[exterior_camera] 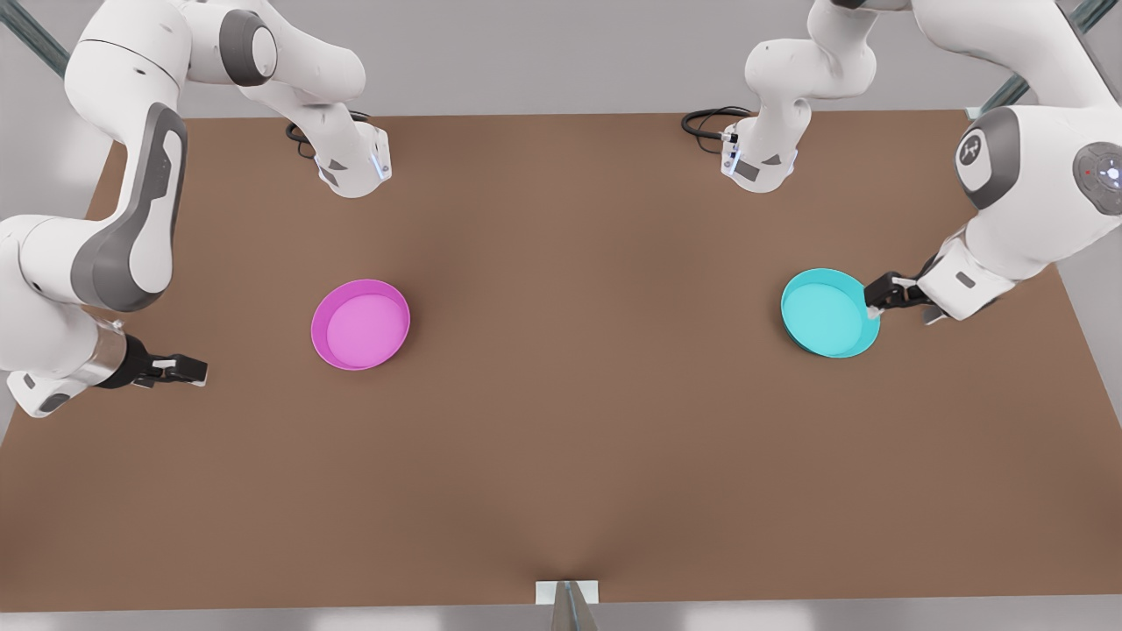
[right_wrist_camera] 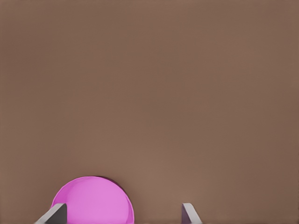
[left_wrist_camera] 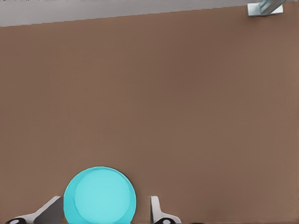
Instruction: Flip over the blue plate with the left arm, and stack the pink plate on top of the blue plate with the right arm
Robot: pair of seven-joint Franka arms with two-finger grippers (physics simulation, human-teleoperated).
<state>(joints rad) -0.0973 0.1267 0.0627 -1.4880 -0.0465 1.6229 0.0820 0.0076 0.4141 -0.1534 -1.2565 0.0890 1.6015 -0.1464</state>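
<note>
Item one, blue plate (exterior_camera: 828, 313): I log it at about three o'clock on the brown worktop (exterior_camera: 561, 421) in the front view, open side up, base flat down. Round, so no long axis; its opening faces the ceiling. I judge it light, stiff plastic and likely slippery, best pinched across the low upright rim.

Item two, left end effector (exterior_camera: 879, 294): at the plate's three o'clock edge, right at the rim. In the left wrist view its fingers (left_wrist_camera: 156, 210) stand wide, the plate (left_wrist_camera: 100, 196) lying between them, nothing clamped that I can see.

Item three, pink plate (exterior_camera: 360, 324): about nine o'clock on the worktop, also open side up, well apart from the blue one.

Item four, right end effector (exterior_camera: 188, 369): waiting off the pink plate's eight o'clock side, spread wide and empty.
</note>
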